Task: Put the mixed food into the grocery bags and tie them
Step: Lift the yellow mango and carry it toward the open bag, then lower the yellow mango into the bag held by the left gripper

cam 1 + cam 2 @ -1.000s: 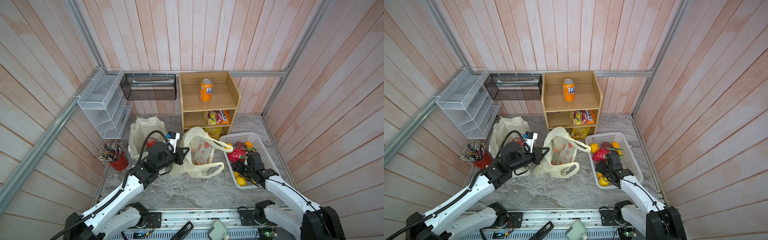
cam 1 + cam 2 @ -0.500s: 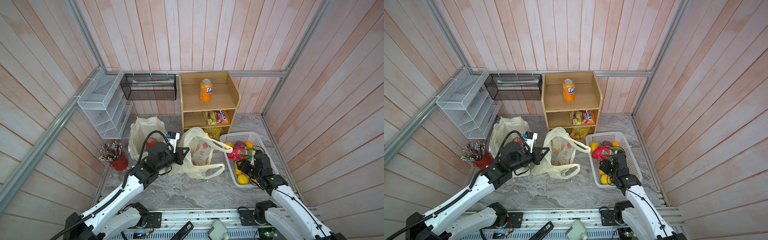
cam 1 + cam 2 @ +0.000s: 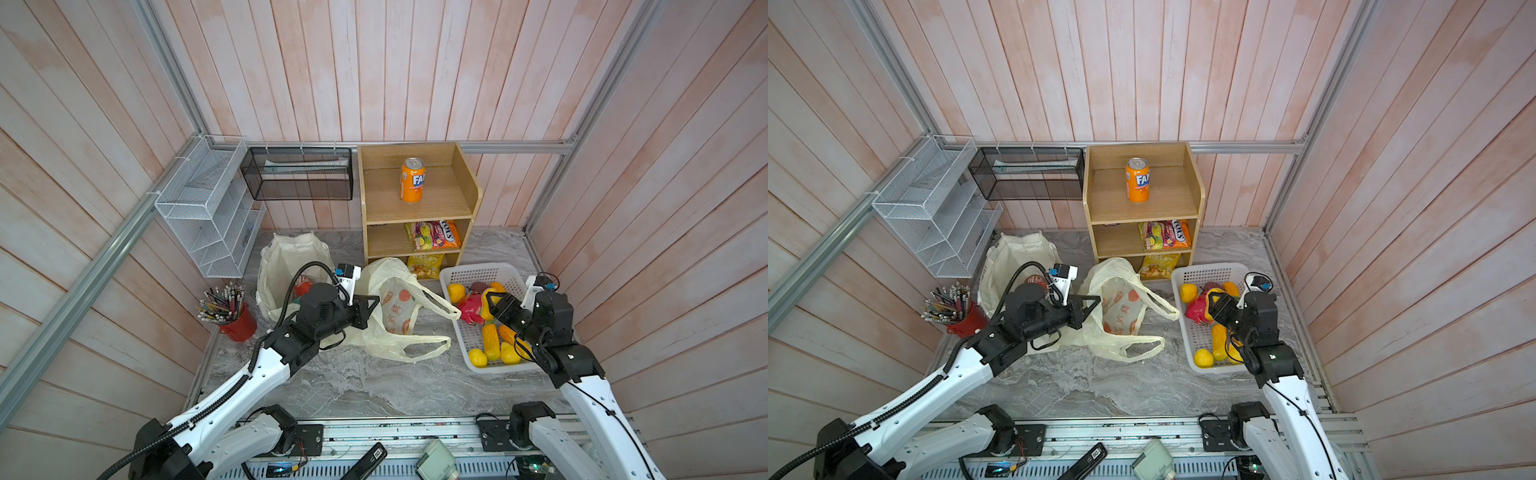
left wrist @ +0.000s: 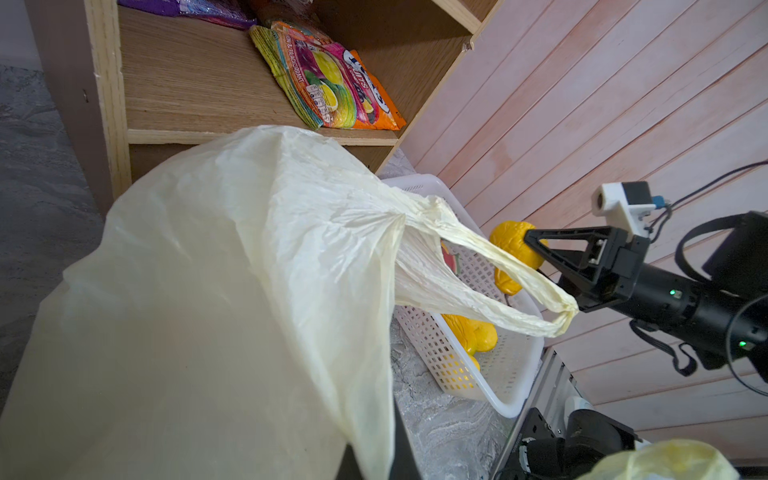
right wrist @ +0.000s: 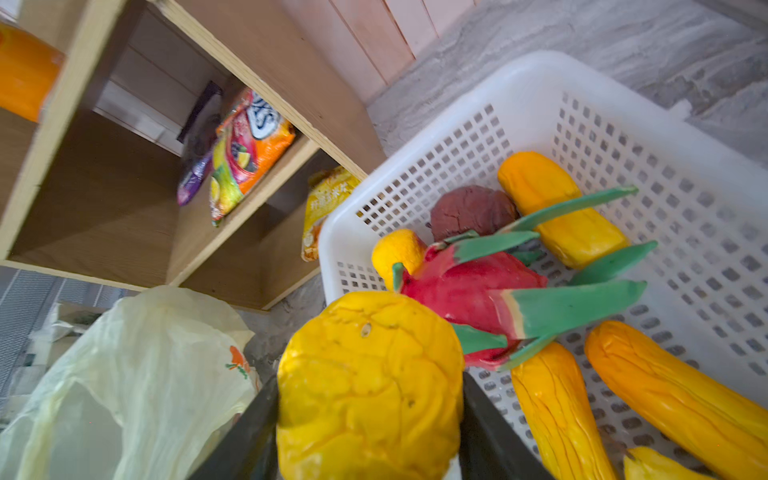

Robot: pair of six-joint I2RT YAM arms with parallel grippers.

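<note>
1. The right gripper (image 3: 493,305) had its two black fingers (image 5: 490,424) squeezed on a yellow toy fruit (image 5: 370,386).
2. That fruit was round and fat, with a bumpy, wrinkled skin like soft rubber.
3. It was held up over the end of the white basket (image 3: 478,272) that was nearest the bags.
4. The basket was hard, smooth plastic with rows of small square holes.
5. In the basket lay a pink dragon fruit toy (image 5: 469,286) with flat green flaps, long yellow corn-shaped toys (image 5: 557,415) with ridges, and a lumpy purple lump (image 5: 469,210).
6. The left gripper (image 3: 374,301) was pinched tight on the rim of the plastic bag (image 3: 395,307).
7. The plastic bag was thin, crinkly and pale yellow, with orange fruits printed on it.
8. One loop handle (image 4: 449,297) of the bag stretched toward the basket.
9. The plastic bag sat between the cloth tote (image 3: 286,257) and the basket, just in front of the wooden shelf (image 3: 382,195).
10. The cloth tote was cream, soft and floppy, and it stood behind the left arm.
11. A shiny red cola can (image 3: 302,284) sat inside the tote's open top.
12. The table top (image 3: 374,386) looked like grey stone with wavy lines.
</note>
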